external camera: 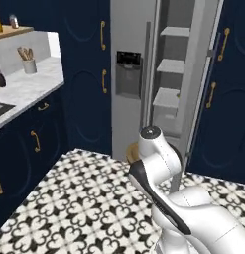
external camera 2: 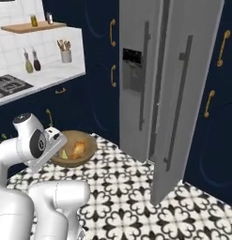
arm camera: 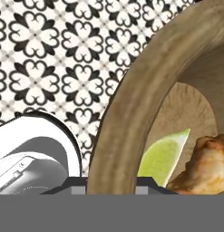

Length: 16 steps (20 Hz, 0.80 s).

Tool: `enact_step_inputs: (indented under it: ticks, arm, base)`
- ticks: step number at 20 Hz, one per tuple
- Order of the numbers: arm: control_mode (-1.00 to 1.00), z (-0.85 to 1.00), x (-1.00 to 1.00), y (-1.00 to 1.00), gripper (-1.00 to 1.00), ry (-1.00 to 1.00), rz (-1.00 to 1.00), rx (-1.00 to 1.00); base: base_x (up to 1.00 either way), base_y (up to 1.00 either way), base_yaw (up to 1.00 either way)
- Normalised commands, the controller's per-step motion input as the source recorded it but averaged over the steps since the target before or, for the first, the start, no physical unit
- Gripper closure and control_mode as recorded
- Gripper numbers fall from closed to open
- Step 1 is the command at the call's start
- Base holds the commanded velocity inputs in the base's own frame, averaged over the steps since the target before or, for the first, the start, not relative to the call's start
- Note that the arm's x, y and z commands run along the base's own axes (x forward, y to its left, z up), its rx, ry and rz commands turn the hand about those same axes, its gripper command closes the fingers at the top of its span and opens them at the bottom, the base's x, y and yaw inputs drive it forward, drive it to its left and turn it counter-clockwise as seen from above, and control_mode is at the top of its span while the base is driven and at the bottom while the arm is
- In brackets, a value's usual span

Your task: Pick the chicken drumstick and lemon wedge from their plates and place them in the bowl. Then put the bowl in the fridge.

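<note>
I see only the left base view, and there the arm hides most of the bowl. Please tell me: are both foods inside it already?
Observer: Yes. In the right base view the chicken drumstick and the lemon wedge lie inside the wooden bowl.
Operator: Thank you. Does the tool hold the bowl?
Observer: Yes. In the hand view the tool is shut on the bowl's rim, which passes between its two finger tips.

Both base views face the fridge from the front (sharing it), while the hand view hugs the bowl.
</note>
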Motion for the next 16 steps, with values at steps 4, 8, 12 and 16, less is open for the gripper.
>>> enact_step_inputs:
  ticks: [4,8,12,16]
  arm:
    - [1.00,0.00,0.00,0.00,1.00,0.00,0.00,0.00]
    - [1.00,0.00,0.00,0.00,1.00,0.00,0.00,0.00]
    - [1.00,0.00,0.00,0.00,1.00,0.00,0.00,0.00]
    - [1.00,0.00,0.00,0.00,1.00,0.00,0.00,0.00]
  base:
    - [1.00,0.89,-0.61]
    - [1.00,0.89,-0.61]
    - [1.00,0.77,-0.57]
    - [0.97,0.44,-0.46]
